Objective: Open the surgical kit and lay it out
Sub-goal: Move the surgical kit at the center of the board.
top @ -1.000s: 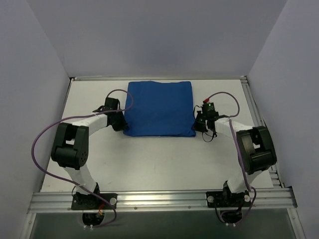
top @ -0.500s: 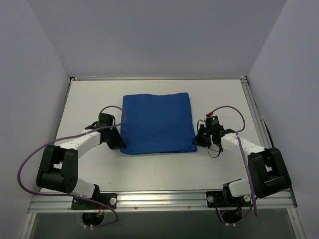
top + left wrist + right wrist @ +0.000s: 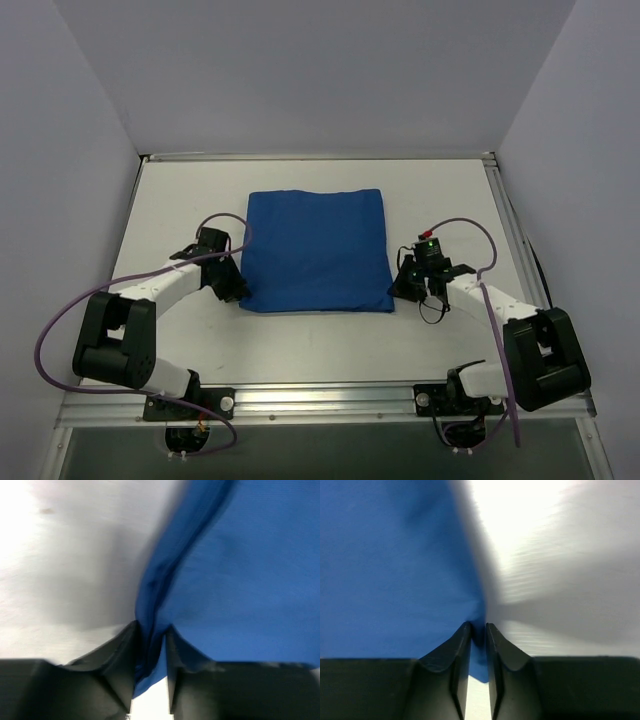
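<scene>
Surgical kit: my surgical kit (image 3: pixel 315 250) lies folded shut as a flat blue square at the centre of the table (image 3: pixel 330 345), a little above the middle of the overhead frame. None of its contents show.
Left hand: my left hand (image 3: pixel 236 290) sits at the bundle's lower-left corner. In the left wrist view, at bottom centre, the fingers are nearly together with a raised fold of the blue wrap (image 3: pixel 240 580) pinched between them.
Right hand: my right hand (image 3: pixel 400 285) is at the lower-right corner. In its wrist view the fingers (image 3: pixel 455 655) are drawn close, with the wrap's edge caught between the tips and bare table to the right.
Handling: I judge the wrap to be soft, limp and light. It looks likely to drape and bunch rather than hold a shape. Whatever is bundled inside is hidden, so I cannot tell its weight, but I expect it to shift if the cloth is tilted.
Where to hold: I would take only the loose outer layer at the two near corners, gripping deep enough that the thin cloth does not slip free.
Risk: I think lifting the corners high could drag the whole bundle, so I would keep the pull low.
</scene>
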You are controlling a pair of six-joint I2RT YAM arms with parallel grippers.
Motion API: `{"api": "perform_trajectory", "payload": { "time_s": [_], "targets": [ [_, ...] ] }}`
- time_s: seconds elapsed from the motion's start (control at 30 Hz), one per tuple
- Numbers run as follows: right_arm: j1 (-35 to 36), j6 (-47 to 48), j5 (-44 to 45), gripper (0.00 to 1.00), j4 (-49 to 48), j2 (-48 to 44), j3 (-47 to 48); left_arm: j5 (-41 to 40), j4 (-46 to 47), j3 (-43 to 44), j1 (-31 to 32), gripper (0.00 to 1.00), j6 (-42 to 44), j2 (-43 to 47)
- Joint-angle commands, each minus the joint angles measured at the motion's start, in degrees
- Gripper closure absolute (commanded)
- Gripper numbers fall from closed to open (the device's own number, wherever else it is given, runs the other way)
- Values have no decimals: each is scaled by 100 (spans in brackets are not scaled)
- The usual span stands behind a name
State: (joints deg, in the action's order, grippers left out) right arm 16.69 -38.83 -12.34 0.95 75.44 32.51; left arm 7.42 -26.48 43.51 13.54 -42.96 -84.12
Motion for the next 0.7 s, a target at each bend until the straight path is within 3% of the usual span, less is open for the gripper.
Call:
{"api": "perform_trajectory", "payload": {
  "time_s": [0.0,0.07,0.1,0.17,0.27,0.5,0.67],
  "targets": [
    [-96,191,1093,79,827,-222,0,-1146,-762,53,-168,61,121,149],
    [-61,270,1172,66,994,-363,123,-1243,-963,157,-168,50,112,429],
    [-17,305,1216,62,1064,-415,202,-1287,-1043,219,-168,38,104,527],
    [36,419,1444,51,1319,-565,527,-1366,-1341,377,-168,25,112,816],
    [299,543,1716,42,1574,-741,1071,-1392,-1737,755,-168,6,147,1238],
    [1968,578,2560,27,1540,-400,2337,-1629,-2484,1511,-194,6,472,2171],
    [3557,710,3131,21,1127,742,3120,-2077,-3231,2195,-281,6,640,2671]
  ]
}}
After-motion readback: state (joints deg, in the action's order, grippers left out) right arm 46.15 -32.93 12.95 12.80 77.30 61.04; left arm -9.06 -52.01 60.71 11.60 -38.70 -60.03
